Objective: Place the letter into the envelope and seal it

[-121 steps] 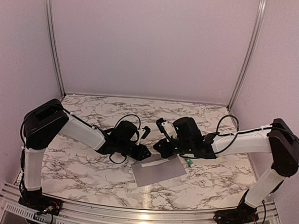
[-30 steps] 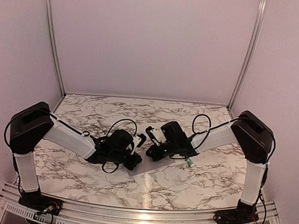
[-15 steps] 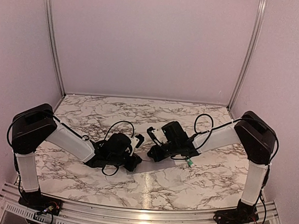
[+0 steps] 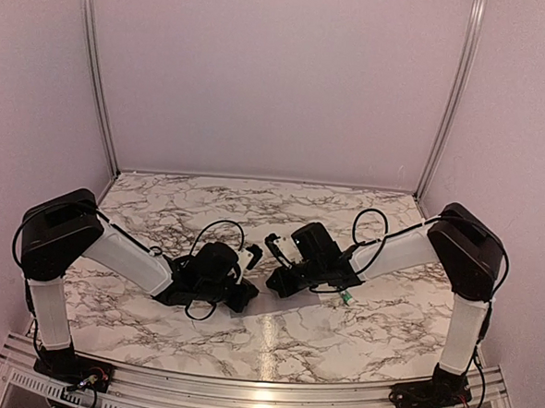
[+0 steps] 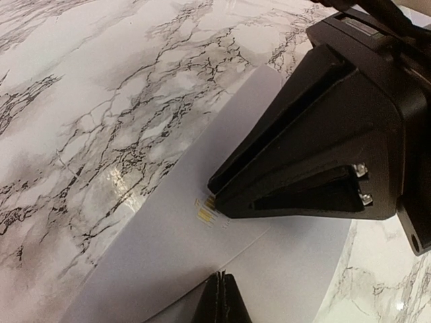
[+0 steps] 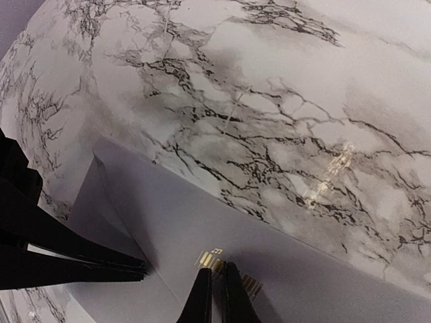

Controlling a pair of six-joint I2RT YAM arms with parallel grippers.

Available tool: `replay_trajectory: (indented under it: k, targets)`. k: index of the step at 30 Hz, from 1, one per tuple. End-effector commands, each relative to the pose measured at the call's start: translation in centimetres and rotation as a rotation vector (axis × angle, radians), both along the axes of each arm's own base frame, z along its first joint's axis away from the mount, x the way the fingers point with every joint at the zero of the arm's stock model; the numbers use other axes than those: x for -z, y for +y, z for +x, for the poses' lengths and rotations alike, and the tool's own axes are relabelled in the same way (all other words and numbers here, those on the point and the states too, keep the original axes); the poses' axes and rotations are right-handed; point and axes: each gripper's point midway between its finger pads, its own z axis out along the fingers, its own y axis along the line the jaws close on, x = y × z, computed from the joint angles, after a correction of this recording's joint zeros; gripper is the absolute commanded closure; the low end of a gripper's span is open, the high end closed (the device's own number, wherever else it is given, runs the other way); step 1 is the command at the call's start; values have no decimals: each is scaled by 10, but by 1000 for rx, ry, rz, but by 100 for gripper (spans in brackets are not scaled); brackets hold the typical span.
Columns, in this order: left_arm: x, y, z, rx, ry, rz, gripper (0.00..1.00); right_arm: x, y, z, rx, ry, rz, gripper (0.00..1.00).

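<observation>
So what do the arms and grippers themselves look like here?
Both arms match: left arm and right arm have white link shells between bulky black joint housings, with thin black cables looping near the wrists. The left gripper and right gripper are matte black, tapering to slim wedge fingers.

We see soft, even light from above. A glare streak shines on the counter (image 4: 161, 206) near its front edge; close-up views of it look warped and slightly soft.

Lab test cell, aluminium-framed walls (image 4: 280, 75), marble table (image 4: 208, 200)
</observation>
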Motion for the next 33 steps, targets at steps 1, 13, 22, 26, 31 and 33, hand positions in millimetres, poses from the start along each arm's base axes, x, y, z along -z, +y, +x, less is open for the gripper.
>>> replay_trajectory:
  k: [1, 13, 22, 26, 31, 33]
  targets:
    - [-1, 7, -18, 37, 62, -1, 98, 19, -6, -13, 2, 48, -39, 96]
    - [-21, 10, 4, -45, 34, -41, 95, 40, -13, -15, 0, 67, -92, 98]
    - [5, 22, 19, -114, 33, 25, 95, 41, -14, -15, 3, 64, -98, 98]
    - [10, 26, 17, -122, 38, 40, 95, 39, -14, -15, 6, 61, -98, 98]
    - [24, 36, 11, -134, 50, 70, 96, 27, -9, -12, 3, 44, -67, 96]
    - [30, 38, 8, -130, 55, 79, 96, 16, -4, -10, 0, 33, -46, 94]
